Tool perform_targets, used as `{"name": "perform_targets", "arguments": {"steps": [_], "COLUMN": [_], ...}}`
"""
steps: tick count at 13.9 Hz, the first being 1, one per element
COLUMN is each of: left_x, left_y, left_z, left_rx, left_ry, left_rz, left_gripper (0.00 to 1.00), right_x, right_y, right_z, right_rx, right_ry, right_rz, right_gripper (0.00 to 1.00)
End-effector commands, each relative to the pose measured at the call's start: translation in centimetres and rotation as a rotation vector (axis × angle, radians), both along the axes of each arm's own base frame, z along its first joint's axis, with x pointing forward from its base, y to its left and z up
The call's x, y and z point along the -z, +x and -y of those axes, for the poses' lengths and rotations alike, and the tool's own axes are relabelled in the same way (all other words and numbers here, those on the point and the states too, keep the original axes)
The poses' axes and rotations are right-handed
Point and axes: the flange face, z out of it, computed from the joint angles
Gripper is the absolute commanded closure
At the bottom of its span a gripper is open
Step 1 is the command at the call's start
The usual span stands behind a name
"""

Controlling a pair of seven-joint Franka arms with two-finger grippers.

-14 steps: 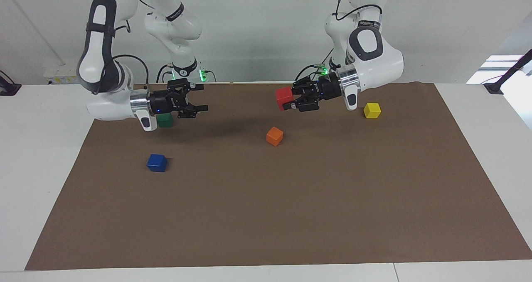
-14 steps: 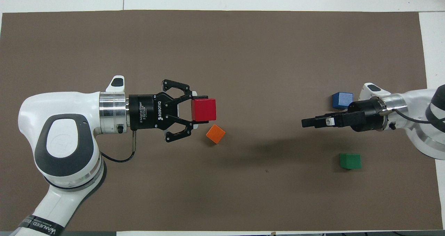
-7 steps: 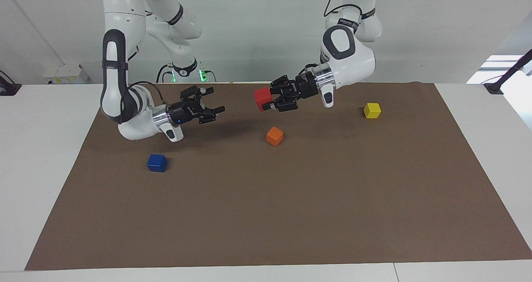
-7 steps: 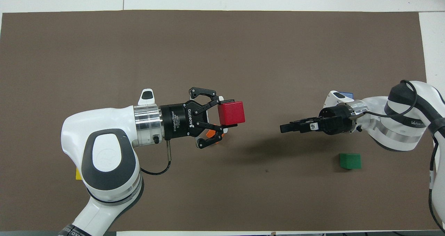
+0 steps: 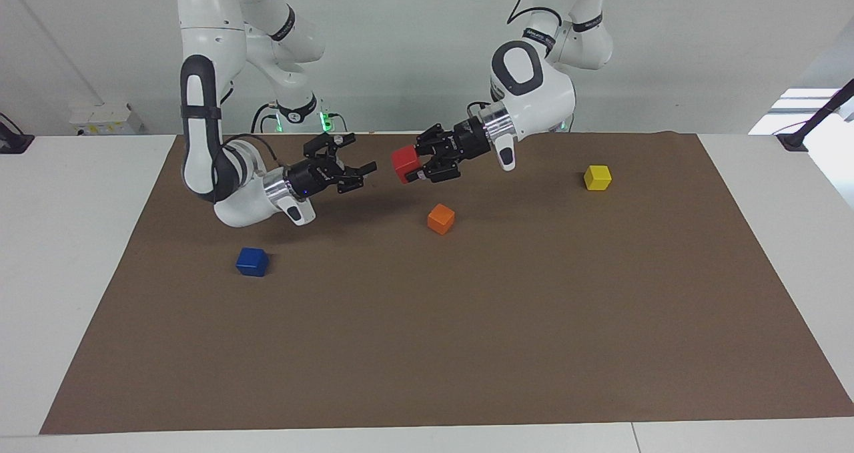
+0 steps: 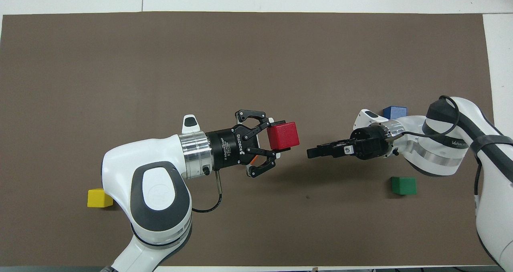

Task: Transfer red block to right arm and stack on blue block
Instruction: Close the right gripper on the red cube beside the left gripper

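One red block [image 5: 403, 163] is the thing in play, clenched in the fingers of the left gripper [image 5: 415, 166] and held in the air over the brown mat [image 5: 467, 319], above bare mat just farther from the robots than the orange block [image 5: 441, 218]. Since the earlier frame it has travelled toward the right arm's end of the surface — the gap to the right gripper [image 5: 363, 172] is now much narrower. A cube, it has no long axis; its faces sit slightly rotated in the overhead view, one flat face turned toward the right gripper. The right gripper has also come toward the middle, its fingers released and spread, pointing at the red block without touching it. The blue block [image 5: 252, 261] rests on the mat toward the right arm's end, unmoved — farther from the robots than the right gripper's wrist. The green block [image 6: 403, 185] lies nearer the robots than the blue one. The yellow block [image 5: 597, 177] sits toward the left arm's end.
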Motion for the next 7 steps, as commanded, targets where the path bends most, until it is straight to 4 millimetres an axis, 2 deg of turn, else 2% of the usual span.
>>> {"name": "perform_targets", "arguments": {"steps": [1,5,7], "left_x": [-0.5,-0.5,-0.5], "left_y": [-0.6,-1.7,-2.0], "left_z": [1.0,2.3,2.5], "left_rx": [-0.016,-0.005,-0.011], "left_ry": [-0.018,-0.015,-0.005], "left_rz": [-0.009,-0.007,-0.002], "left_gripper": [1.00,1.00,1.00], "right_x": [0.6,1.2,1.4], "right_y": [-0.4,-0.6,-0.6], "right_z": [-1.9,-3.8,-3.9], "right_rx": [0.029,0.041,0.052], "right_ry": [0.036,0.007,-0.007], "right_rz": [0.001,-0.007,-0.010], "right_gripper": [0.00,0.00,0.00]}}
